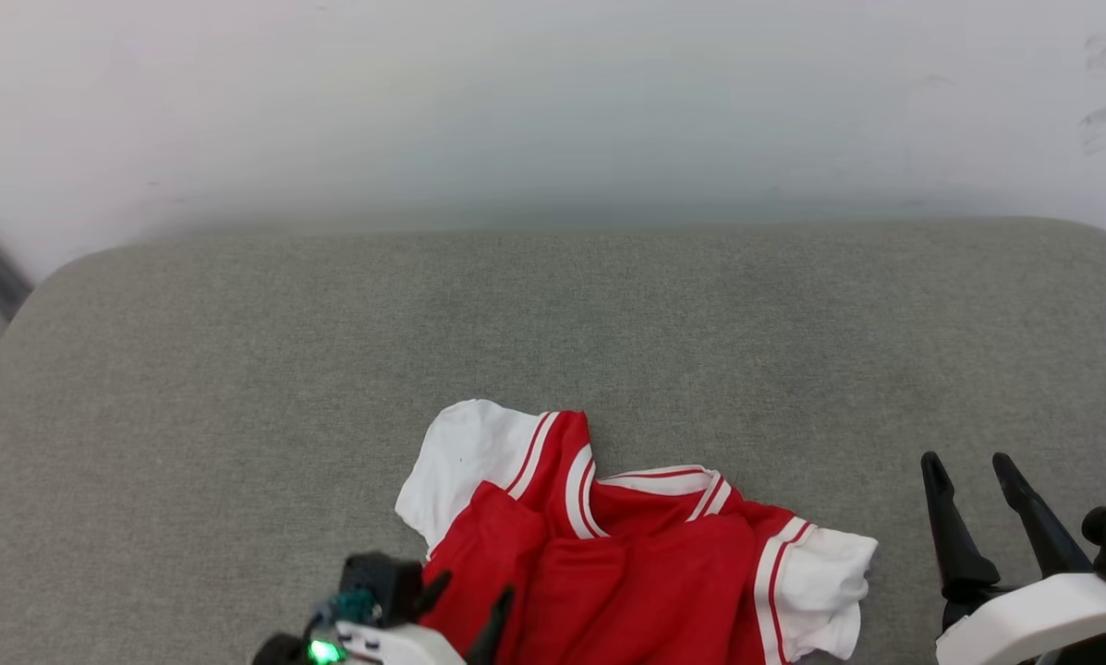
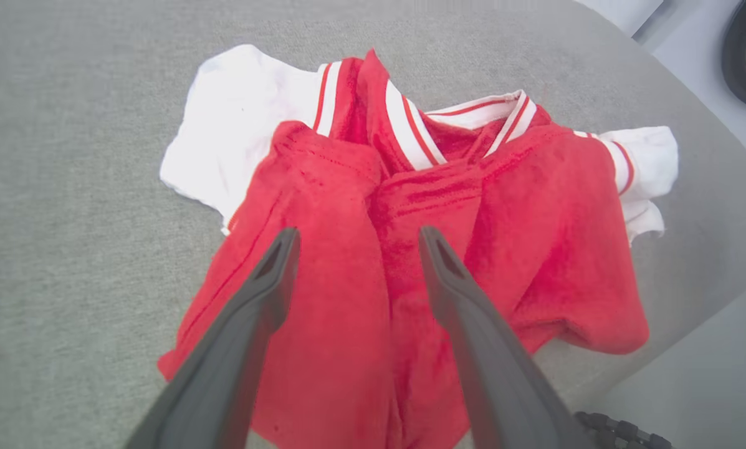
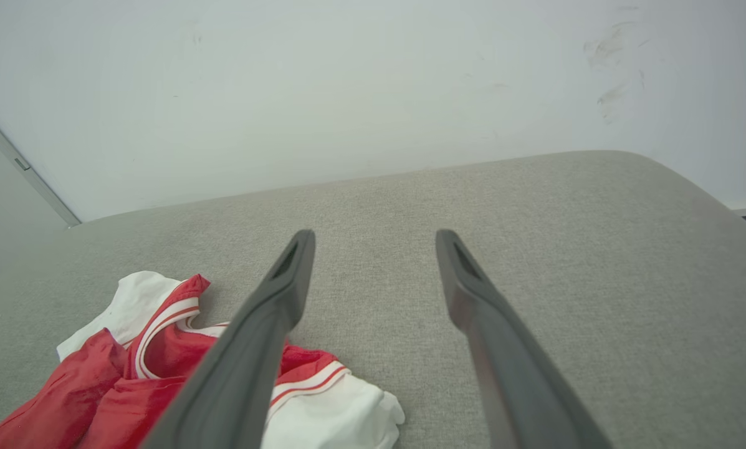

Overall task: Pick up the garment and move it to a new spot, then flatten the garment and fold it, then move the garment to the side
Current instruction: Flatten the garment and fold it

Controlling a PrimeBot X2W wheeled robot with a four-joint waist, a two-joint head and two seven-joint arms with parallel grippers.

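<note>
Head view: the garment (image 1: 626,563) lies crumpled at lower centre of the grey upholstered surface (image 1: 238,369), its hem cut off by the bottom edge. The left claw (image 1: 467,610) stands wide over the red body, gripping nothing. The right claw (image 1: 968,471) is wide and empty at lower right. Flattening is judged next: each claw should take a separate edge and pull apart evenly. Any lettering is hidden in the folds.

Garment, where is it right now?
Head view: the garment lies crumpled at the grey cushion's near edge, under the left end effector, left of the right end effector.
</note>
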